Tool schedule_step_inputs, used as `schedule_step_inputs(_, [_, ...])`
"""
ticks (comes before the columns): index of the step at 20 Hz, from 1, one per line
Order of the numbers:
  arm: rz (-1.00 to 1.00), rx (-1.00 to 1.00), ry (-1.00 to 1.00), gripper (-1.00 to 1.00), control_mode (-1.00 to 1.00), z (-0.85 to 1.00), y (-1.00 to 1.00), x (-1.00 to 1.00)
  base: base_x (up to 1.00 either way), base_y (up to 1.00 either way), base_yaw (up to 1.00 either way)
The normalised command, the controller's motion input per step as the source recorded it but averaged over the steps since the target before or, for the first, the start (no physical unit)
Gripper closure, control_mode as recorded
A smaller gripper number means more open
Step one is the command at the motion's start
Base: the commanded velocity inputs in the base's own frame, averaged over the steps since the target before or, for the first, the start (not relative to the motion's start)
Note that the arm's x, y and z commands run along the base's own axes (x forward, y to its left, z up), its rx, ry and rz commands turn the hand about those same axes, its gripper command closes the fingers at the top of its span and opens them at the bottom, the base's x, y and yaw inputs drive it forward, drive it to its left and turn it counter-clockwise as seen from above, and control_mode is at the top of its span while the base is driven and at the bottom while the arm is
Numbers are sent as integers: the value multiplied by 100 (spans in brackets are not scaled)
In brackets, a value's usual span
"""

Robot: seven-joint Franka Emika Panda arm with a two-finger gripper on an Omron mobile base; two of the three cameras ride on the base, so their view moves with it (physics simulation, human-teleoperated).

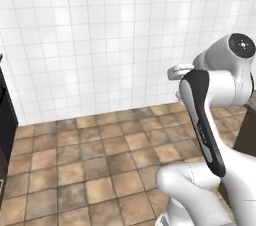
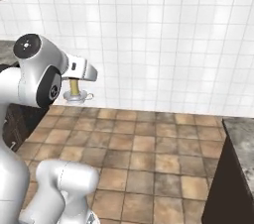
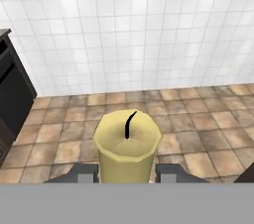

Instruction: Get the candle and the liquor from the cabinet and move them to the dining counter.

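Candle (image 3: 127,144) sits upright between gripper (image 3: 127,173) fingers, clamped, carried above tile floor, w/ counter (image 2: 241,136) corner off to its right. Robot should keep it vertical, swing slow toward counter, lower saucer flat before letting go.

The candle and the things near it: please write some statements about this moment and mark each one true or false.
1. The candle sits between the two fingers of the gripper. True.
2. The candle is lying on the floor tiles. False: it is carried in the air above the brown tiled floor, upright in its white holder.
3. The candle has a dark wick on top. True.
4. The wall behind is painted red. False: it is covered in white tiles.
5. The candle already stands on a marble counter. False: the gripper holds it over the floor.
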Motion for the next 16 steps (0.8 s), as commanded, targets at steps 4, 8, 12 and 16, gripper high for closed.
schedule_step_inputs(4, [0, 0, 0, 100, 100, 0, 0, 0, 99, 36, -41])
schedule_step_inputs(8, [0, 0, 0, 100, 100, 0, 0, 0, 59, 50, -74])
schedule_step_inputs(12, [0, 0, 0, 100, 100, 0, 0, 0, 39, 51, -84])
schedule_step_inputs(16, [0, 0, 0, 100, 100, 0, 0, 0, 43, 54, -83])
